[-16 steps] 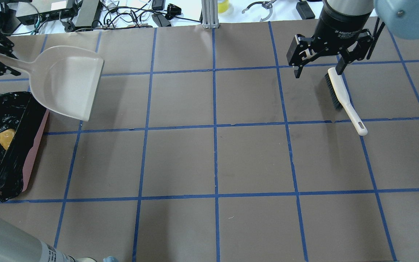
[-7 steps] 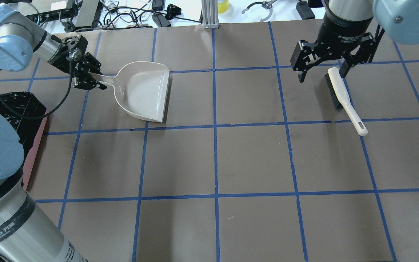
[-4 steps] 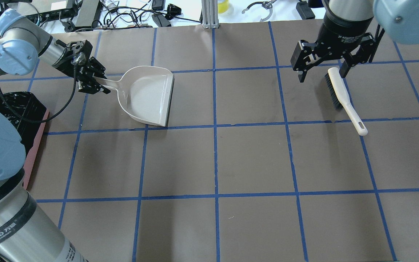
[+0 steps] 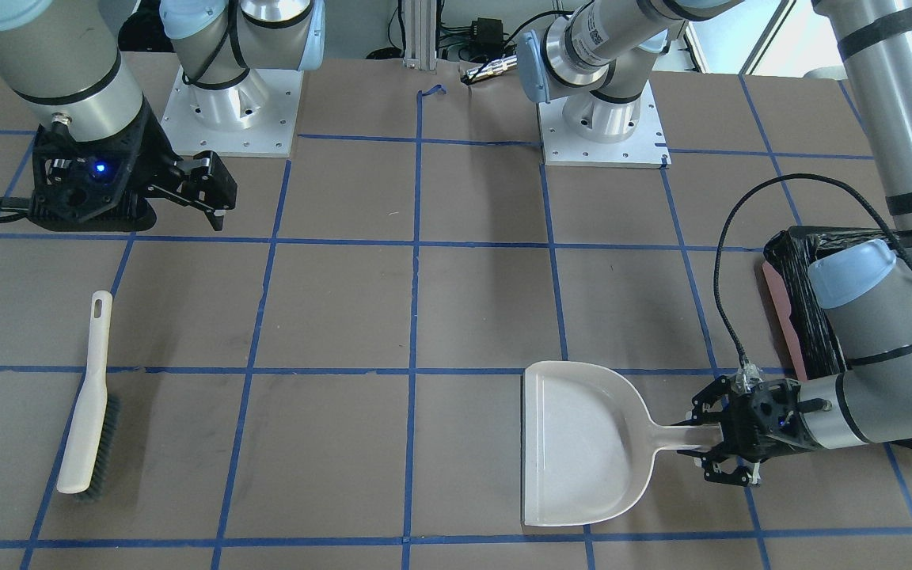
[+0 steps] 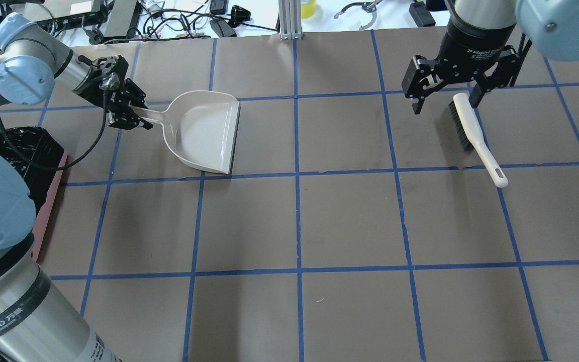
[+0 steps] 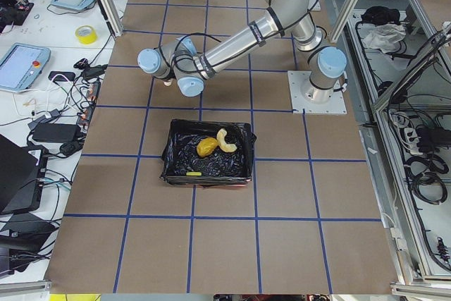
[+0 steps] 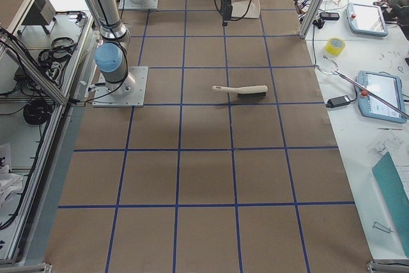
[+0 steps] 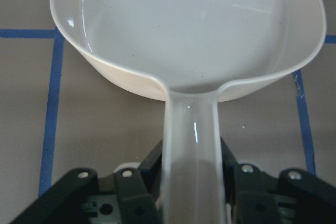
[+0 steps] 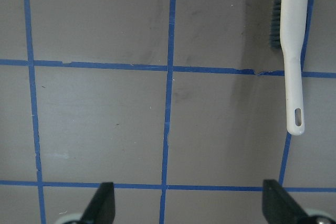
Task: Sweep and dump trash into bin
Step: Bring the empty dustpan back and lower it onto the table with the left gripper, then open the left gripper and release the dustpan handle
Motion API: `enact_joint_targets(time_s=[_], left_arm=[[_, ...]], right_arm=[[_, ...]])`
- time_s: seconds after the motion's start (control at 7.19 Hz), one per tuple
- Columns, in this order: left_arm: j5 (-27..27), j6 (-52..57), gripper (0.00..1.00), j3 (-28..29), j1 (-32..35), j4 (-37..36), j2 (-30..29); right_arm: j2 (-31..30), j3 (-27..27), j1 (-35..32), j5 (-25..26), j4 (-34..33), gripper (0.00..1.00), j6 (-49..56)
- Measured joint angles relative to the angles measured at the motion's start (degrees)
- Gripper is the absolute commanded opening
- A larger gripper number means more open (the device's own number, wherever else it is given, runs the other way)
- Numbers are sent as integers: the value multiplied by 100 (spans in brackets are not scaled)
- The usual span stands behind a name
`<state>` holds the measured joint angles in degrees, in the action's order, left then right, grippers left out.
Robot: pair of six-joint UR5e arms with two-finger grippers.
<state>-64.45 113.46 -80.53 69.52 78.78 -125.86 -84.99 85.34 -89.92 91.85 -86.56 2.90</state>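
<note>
The pink bin (image 6: 169, 168), lined with a black bag, holds all three scraps: the orange-brown lump (image 6: 206, 147), the cream peel piece (image 6: 227, 140) and the yellow wedge (image 6: 194, 173). In the overhead view the bin (image 5: 48, 201) is mostly hidden behind my left arm. My left gripper (image 5: 136, 113) is shut on the handle of the beige dustpan (image 5: 204, 133). The dustpan is empty and lies low on the table, right of the bin. The left wrist view shows its empty pan (image 8: 184, 30). My right gripper (image 5: 444, 103) is open and empty, high above the table.
A white brush with dark bristles (image 5: 473, 136) lies on the table at the far right, and it shows in the right wrist view (image 9: 294, 51). Cables and devices (image 5: 169, 20) lie beyond the table's far edge. The table is brown paper with blue tape lines (image 5: 297, 176).
My left arm has carried the dustpan from above the bin to the right and set it low on the table. It has been still for the last half second. The right gripper stayed in place.
</note>
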Motion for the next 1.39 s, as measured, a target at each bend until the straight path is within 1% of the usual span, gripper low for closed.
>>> enact_joint_targets(time_s=[0.14, 0.28, 0.83, 0.97, 1.11, 1.39], left_arm=[[-3, -1, 97, -21, 0, -7, 0], [3, -20, 100, -77, 0, -9, 0], [8, -348, 100, -206, 8, -10, 154], [-11, -693, 100, -211, 33, 17, 318], [-67, -1293, 100, -231, 133, 74, 592], [-553, -2873, 100, -424, 460, 403, 1409]], right_arm=[[0, 0, 0, 1, -8, 100, 0], [0, 0, 0, 5, -15, 100, 0], [0, -1, 0, -1, -21, 100, 0], [0, 0, 0, -1, -25, 100, 2], [-1, 0, 0, -1, -27, 100, 6], [-1, 0, 0, -1, -28, 100, 3]])
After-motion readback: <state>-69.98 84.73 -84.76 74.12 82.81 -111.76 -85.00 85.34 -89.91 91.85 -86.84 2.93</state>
